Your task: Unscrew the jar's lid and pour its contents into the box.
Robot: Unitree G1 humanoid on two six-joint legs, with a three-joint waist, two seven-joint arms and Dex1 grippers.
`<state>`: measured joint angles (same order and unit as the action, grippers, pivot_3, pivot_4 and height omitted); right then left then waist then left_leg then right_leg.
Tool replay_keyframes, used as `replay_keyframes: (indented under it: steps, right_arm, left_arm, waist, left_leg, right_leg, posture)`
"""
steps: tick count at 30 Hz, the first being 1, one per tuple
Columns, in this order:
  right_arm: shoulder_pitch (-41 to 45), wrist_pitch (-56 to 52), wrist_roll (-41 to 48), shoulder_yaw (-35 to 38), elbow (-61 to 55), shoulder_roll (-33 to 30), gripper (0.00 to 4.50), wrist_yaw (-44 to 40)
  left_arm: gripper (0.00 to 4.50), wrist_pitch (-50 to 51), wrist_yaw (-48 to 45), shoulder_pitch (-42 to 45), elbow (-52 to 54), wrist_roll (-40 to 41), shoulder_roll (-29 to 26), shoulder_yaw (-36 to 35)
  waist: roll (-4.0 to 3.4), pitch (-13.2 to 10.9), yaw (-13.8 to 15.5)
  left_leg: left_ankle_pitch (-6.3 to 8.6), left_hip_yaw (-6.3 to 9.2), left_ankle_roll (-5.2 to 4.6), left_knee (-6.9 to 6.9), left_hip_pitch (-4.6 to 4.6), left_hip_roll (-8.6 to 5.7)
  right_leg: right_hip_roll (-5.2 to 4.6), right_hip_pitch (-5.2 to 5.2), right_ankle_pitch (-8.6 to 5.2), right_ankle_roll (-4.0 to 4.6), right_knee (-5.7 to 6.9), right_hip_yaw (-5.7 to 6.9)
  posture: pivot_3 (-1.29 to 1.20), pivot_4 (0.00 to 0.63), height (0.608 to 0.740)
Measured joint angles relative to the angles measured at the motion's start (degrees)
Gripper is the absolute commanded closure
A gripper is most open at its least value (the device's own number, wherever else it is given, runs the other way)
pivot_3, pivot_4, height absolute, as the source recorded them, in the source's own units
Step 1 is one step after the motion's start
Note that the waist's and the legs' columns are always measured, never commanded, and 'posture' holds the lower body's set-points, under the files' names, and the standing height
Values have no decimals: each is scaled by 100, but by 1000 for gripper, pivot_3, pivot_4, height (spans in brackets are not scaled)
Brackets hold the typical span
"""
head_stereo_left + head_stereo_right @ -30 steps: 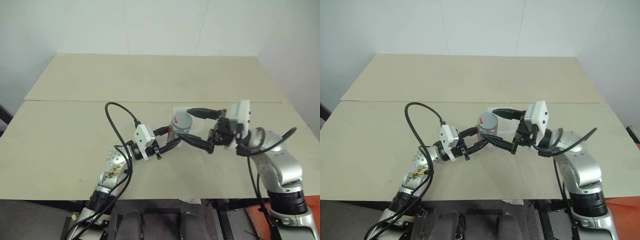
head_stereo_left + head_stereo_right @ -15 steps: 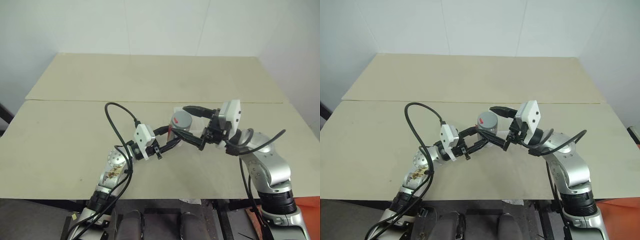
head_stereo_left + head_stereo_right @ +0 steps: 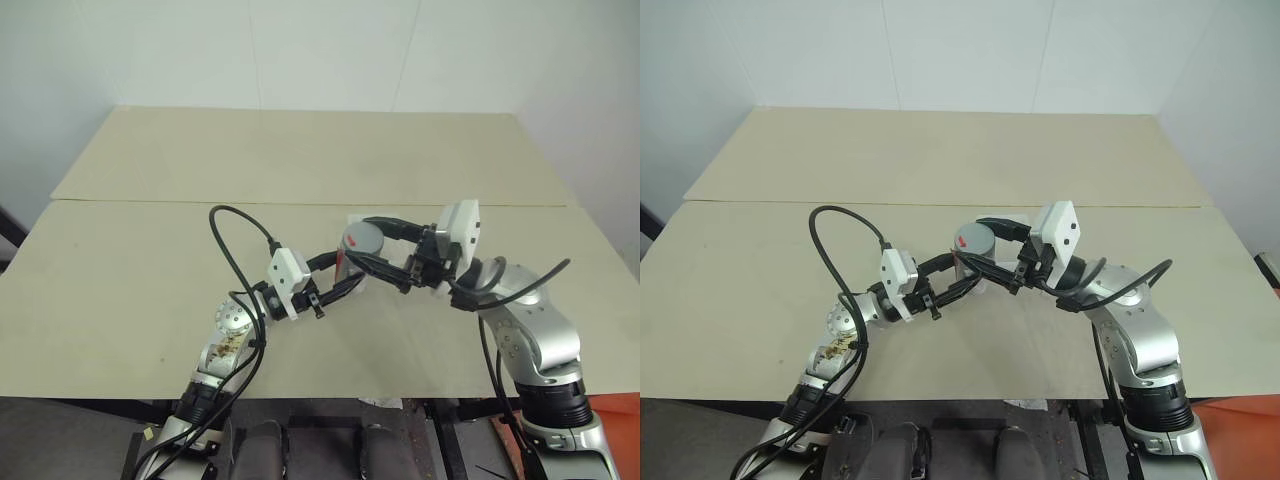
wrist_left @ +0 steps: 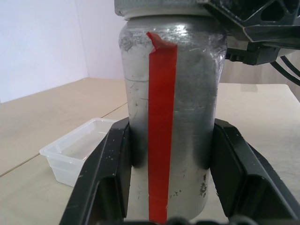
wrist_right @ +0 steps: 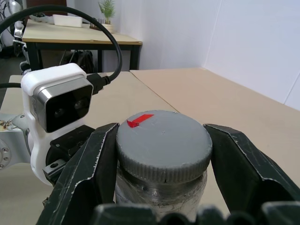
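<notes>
Jar (image 4: pixel 168 117) gripped for unscrewing.
Left pincer (image 3: pixel 345 277) clamps the body; right pincer (image 5: pixel 161 154) clamps the lid (image 5: pixel 164 143). Next: twist lid off, probably regripping; box (image 4: pixel 77 154) waits nearby.

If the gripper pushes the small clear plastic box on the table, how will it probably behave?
The box looks thin-walled, clear and empty, so it is probably very light and would slide easily on the smooth table. Being shallow and wide, it seems unlikely to tip. Its thin plastic walls may flex or crack under a firm squeeze.
</notes>
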<state>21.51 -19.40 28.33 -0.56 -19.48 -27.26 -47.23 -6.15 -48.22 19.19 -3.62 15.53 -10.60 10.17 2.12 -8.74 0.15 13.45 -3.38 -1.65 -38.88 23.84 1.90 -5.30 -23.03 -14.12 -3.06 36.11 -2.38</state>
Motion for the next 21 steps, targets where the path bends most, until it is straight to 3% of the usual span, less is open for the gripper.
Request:
replay_keyframes:
  steps: [6, 11, 21]
  right_arm:
    - [2, -23, 43, -1, 1, -12, 1634, -31]
    - [106, -766, 736, 250, 44, -36, 1634, 39]
    - [111, -1099, 1575, 1037, -12, 751, 1634, 1291]
  left_arm:
    - [2467, -14, -12, -5, 0, -1, -23, 1]
    - [2467, -149, -16, -4, 1, -14, -70, 0]
    - [2467, -125, -11, -13, -20, -52, -114, -7]
  waist:
    - [0, 0, 0]
    - [0, 0, 0]
    - [0, 0, 16]
  left_leg:
    - [0, 0, 0, 0, 0, 0]
    - [0, 1, 0, 0, 0, 2]
    - [0, 1, 0, 0, 1, 0]
  right_leg:
    - [0, 0, 0, 0, 0, 0]
    - [0, 1, 0, 0, 0, 0]
    - [-3, 0, 0, 0, 0, 1]
  posture:
    - [0, 150, 740]
    - [0, 150, 740]
    - [0, 150, 740]
